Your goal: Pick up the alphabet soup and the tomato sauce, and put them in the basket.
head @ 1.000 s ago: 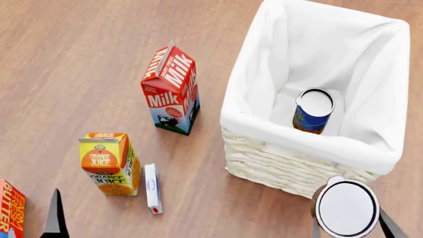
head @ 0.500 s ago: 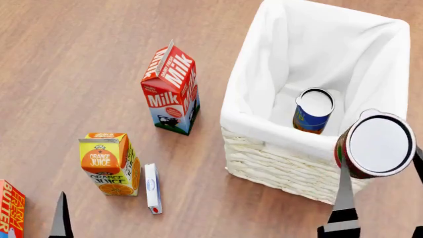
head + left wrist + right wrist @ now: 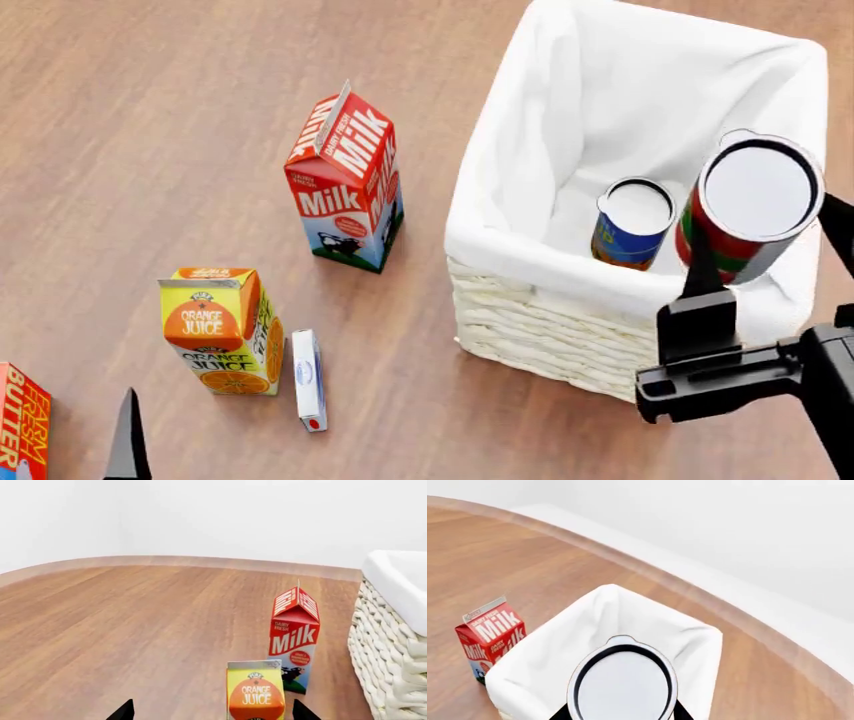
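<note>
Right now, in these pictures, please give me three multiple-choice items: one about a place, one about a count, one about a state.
1. Where is the alphabet soup?
A. standing beside the milk carton
B. standing inside the basket
C. held in the left claw

2. How many cans show in the head view?
A. one
B. two
C. four

3. What is the state of the right claw?
A. shut on the tomato sauce
B. open and holding nothing
C. shut on the orange juice carton

Answers:
1 B: the blue can stands upright on the white lining of the basket.
2 B: only the blue can and the tomato sauce are there.
3 A: the red and green can is held between the claw's fingers above the basket's near right part.
</note>
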